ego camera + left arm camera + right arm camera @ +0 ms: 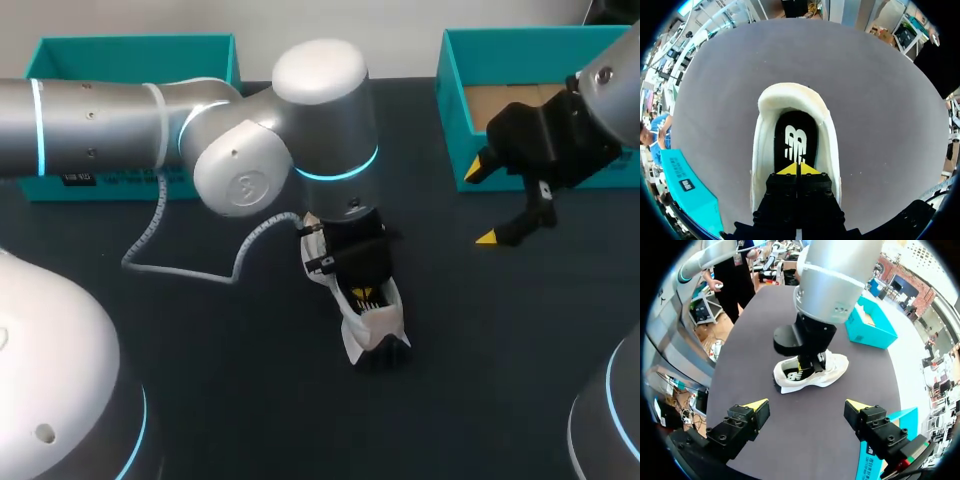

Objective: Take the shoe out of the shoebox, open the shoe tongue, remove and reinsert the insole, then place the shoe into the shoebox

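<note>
Creamy white, that shoe (761, 160), its insole (795, 125) black with a white striped mark; the shoebox (455, 110) at 2 o'clock was teal, the table (500, 350) dark grey.

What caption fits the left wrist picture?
Left gripper, tips shut, inside the white shoe over its black insole.
</note>
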Robot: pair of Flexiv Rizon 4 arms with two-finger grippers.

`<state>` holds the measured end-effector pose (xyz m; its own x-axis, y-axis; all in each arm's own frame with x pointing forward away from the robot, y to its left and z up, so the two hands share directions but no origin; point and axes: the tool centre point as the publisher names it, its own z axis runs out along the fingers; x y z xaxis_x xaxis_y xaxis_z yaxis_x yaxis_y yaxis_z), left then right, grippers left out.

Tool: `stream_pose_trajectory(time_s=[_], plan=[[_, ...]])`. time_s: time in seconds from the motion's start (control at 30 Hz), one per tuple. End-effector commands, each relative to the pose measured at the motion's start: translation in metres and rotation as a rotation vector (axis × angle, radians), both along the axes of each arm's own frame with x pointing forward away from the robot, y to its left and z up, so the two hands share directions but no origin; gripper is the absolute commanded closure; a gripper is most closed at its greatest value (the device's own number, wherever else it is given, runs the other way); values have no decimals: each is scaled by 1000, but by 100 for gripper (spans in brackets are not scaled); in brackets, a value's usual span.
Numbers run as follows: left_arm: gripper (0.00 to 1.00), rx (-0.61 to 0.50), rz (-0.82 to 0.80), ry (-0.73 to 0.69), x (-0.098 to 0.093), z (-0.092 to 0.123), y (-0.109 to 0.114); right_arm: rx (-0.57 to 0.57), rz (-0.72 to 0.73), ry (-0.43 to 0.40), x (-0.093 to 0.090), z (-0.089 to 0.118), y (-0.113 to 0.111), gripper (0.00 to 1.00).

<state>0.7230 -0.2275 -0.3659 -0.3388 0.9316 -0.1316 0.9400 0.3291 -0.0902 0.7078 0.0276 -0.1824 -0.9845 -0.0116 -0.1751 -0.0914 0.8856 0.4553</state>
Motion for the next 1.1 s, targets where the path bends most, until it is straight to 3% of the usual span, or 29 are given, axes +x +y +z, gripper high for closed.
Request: stream_pose_trajectory(time_s=[0.03,0.23,0.27,0.37,0.47,0.53,0.57,1.1], plan=[[100,17,28,-94,-2,7,3,-2,-1,0,1,-1,1,0],[98,-9,96,-201,11,17,2,-2,-1,0,1,-1,1,0],[85,0,101,-207,15,16,0,-2,-1,0,1,-1,1,0],[75,14,106,-210,21,13,-1,-2,-1,0,1,-1,1,0],[57,21,106,-203,21,12,1,-2,-1,0,1,-1,1,0],[27,22,105,-201,20,13,2,-2,-1,0,1,-1,1,0],[2,23,106,-198,19,14,3,-2,-1,0,1,-1,1,0],[0,26,97,-179,18,16,10,-2,-1,0,1,-1,1,0]])
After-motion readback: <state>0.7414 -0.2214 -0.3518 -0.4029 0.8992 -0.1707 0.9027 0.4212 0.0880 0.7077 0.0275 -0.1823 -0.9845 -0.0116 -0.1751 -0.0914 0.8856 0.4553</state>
